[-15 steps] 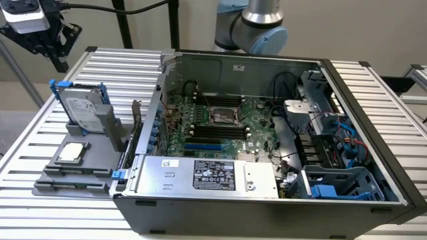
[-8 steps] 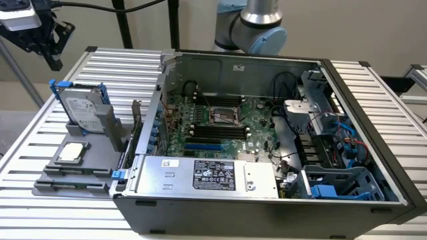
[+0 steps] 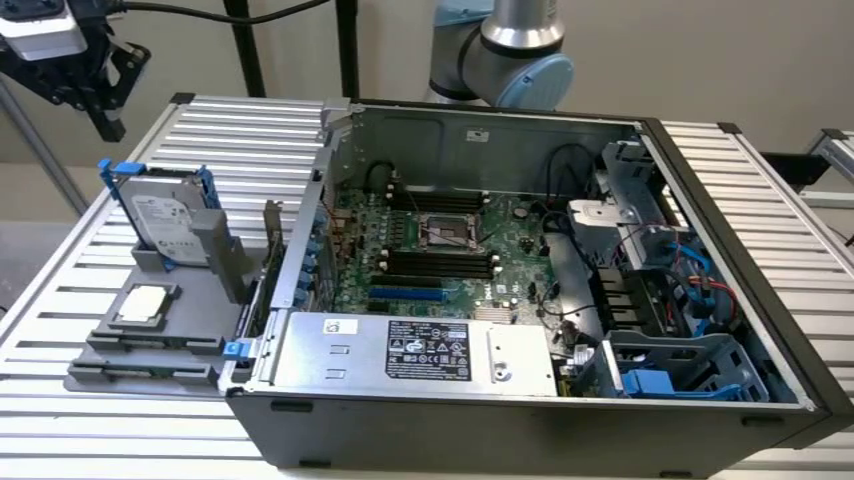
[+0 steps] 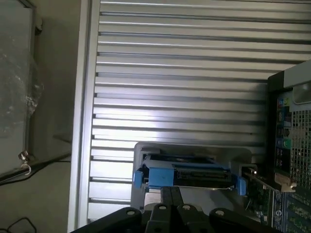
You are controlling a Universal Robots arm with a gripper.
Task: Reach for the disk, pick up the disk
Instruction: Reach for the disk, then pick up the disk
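The disk [image 3: 166,222] stands on edge in a grey holder [image 3: 214,255] at the exterior view's left, its white label and blue bracket showing. In the wrist view the disk [image 4: 187,174] is seen edge-on, with blue bracket ends on both sides. My gripper [image 3: 107,128] hangs well above and behind the disk at the exterior view's upper left, apart from it. The black fingers [image 4: 166,194] lie together in the wrist view, just short of the disk's edge, with nothing between them.
An open computer case [image 3: 534,420] takes up the middle and right of the slatted metal table [image 3: 94,420]; a silver box with a black label [image 3: 427,350] sits at its front. A small square chip [image 3: 144,305] lies on the grey fixture in front of the disk.
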